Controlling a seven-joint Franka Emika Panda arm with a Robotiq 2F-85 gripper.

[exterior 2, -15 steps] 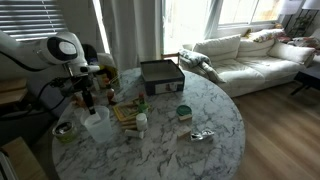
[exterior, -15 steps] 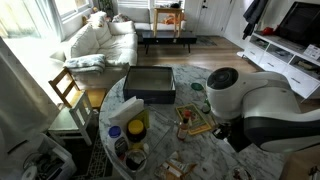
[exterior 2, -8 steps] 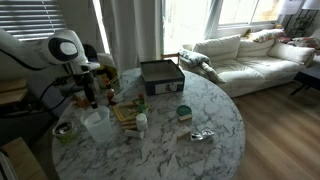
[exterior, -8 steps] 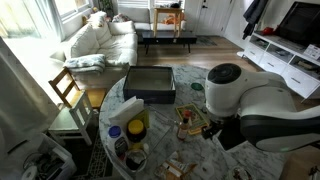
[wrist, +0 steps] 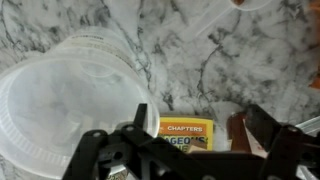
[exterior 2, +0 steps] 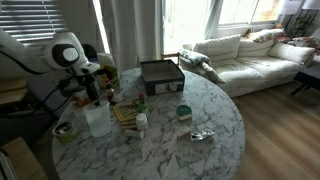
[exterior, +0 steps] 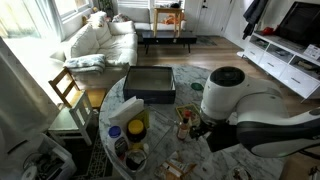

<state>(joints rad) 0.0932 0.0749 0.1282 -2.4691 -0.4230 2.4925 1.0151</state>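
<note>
The fingers (wrist: 143, 122) stand wide apart with nothing clamped between them. In the wrist view they come in from the bottom edge, pointing down at the marble desk (wrist: 200, 60).

A round, cloudy plastic tub (wrist: 70, 100) stands upright on the desk, just outside the gap. Its rim runs right under the tip of one finger, and whether they touch I cannot tell. The rest of the tub spreads away from that finger, on the side away from the gap.

Straight below the gap lies a yellow printed packet (wrist: 185, 135), flat on the desk. Under the opposite finger shows a dark brown thing (wrist: 235, 130), too blurred to name.

In an exterior view the fingers hang just above the tub (exterior 2: 97, 122), which stands near the desk's edge. Just beyond them lies a yellow-bordered book (exterior 2: 125, 112). Past the book stands a small white bottle with a white cap (exterior 2: 141, 122). Farther off are a green-lidded jar (exterior 2: 183, 112) and a crumpled bit of foil (exterior 2: 200, 134). A dark flat box (exterior 2: 160, 75) rests well apart from the fingers, toward the far side of the desk.

In an exterior view the arm's white bulk (exterior: 225, 92) leans over the desk and hides the tub.
</note>
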